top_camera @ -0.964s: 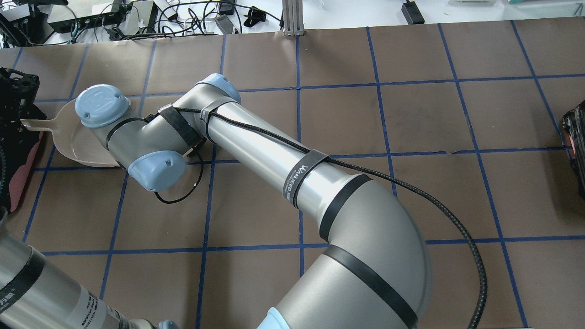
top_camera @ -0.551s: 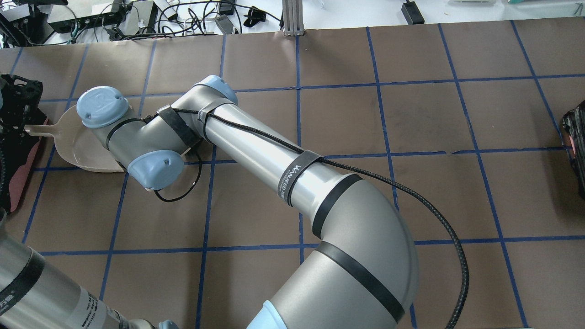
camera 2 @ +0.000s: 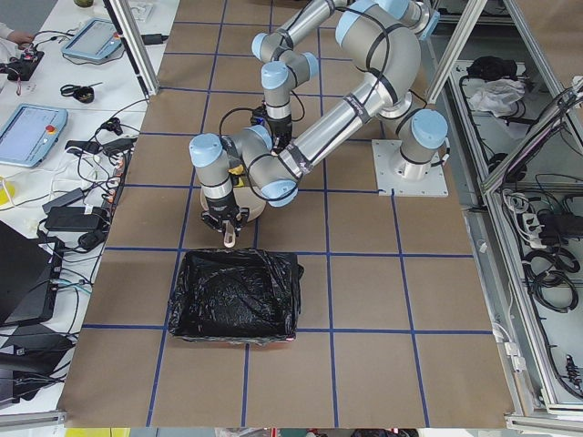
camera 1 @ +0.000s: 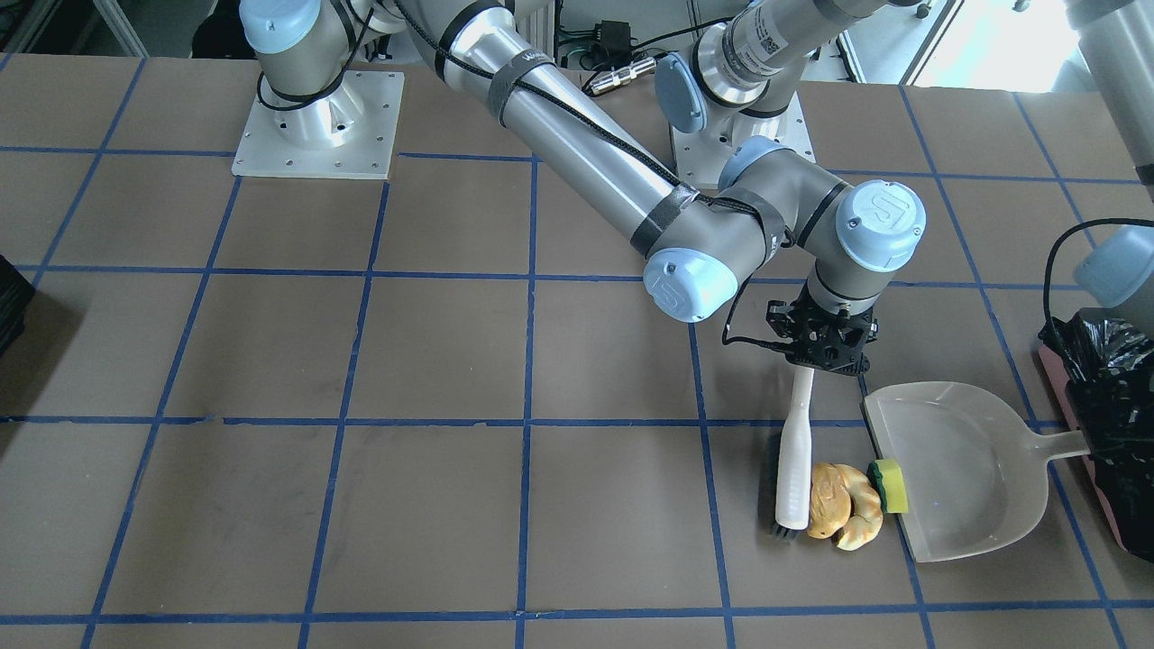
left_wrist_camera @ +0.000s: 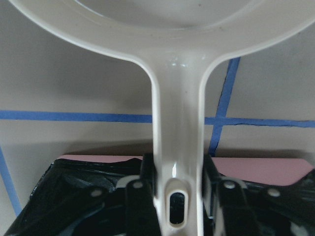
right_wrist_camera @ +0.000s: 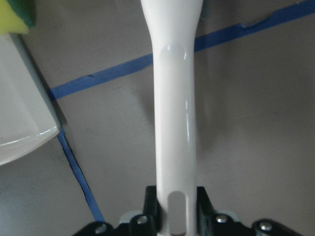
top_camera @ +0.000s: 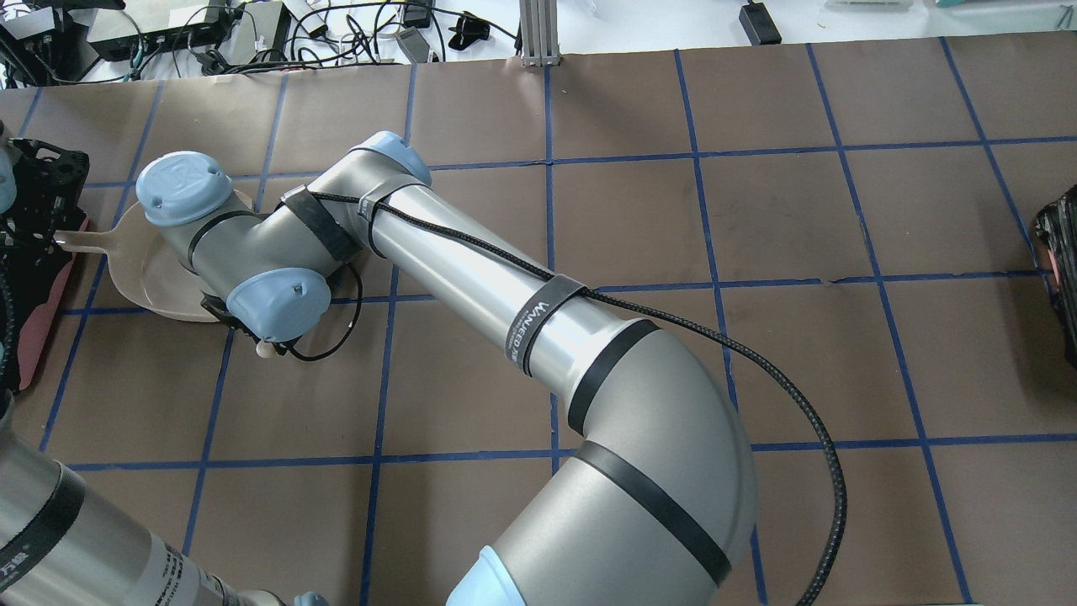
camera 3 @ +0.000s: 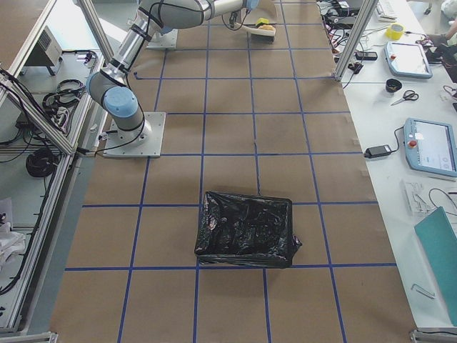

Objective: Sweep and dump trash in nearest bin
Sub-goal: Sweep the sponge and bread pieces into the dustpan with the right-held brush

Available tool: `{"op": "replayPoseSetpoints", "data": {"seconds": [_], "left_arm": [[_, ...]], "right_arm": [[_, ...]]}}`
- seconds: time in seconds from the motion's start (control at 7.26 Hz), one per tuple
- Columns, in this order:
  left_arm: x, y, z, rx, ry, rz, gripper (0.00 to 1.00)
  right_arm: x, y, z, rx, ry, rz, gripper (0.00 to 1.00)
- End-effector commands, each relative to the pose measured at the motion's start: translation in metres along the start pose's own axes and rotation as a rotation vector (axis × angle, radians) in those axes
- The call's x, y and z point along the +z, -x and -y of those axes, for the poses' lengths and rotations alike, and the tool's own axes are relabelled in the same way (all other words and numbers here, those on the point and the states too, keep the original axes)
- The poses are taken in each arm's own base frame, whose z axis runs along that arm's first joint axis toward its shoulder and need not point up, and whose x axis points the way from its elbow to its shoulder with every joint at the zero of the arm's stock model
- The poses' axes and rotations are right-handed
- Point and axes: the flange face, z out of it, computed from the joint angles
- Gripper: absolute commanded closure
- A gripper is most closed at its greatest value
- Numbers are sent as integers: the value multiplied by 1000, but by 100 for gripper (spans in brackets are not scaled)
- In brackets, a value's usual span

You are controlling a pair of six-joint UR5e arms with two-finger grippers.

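Gripping a white brush (camera 1: 795, 469) by the end of its handle with the right pincer (camera 1: 816, 361), jaws pressed against both sides of that handle. Reaching across to the table's (camera 1: 361, 505) end on the robot's left. Holding the brush low and lengthwise, dark bristles down at the table, head touching the side of the bread roll (camera 1: 828, 505). Lying pressed against the roll on its other side: the croissant (camera 1: 864, 523). Sitting just beside both, right at the lip of the dustpan (camera 1: 983, 469): the yellow sponge (camera 1: 888, 485) with its green face. Lined up in a row between brush and dustpan, all three bits of trash, none inside the pan.

Clamping the cream dustpan's handle with the left pincer (left_wrist_camera: 177, 191), fingers closed on either side near the hanging hole. Facing the pan's open mouth toward the trash, handle pointing out toward the table's left edge. Hanging over the near rim of the bin (camera 2: 237, 296), that left pincer, with black liner and pink wall showing just under it in the wrist view. Standing toward the same left end of the table, the bin, just beside the dustpan. Sitting well apart near the opposite end: a second black-lined bin (camera 3: 246, 229).
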Motion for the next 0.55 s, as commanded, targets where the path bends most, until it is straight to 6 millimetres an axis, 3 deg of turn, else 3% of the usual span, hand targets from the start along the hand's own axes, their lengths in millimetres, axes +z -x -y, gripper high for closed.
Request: {"op": "replayPoseSetpoints", "data": {"seconds": [0.0, 0.28, 0.41], "left_arm": [[0, 0, 4, 10, -3, -1, 100], [-8, 2, 30, 38, -2, 6, 100], [-8, 2, 31, 40, -3, 7, 100]], "right_arm": [[13, 3, 4, -130, 13, -6, 100], [14, 9, 7, -274, 4, 10, 100], [20, 17, 10, -324, 16, 37, 100]]}}
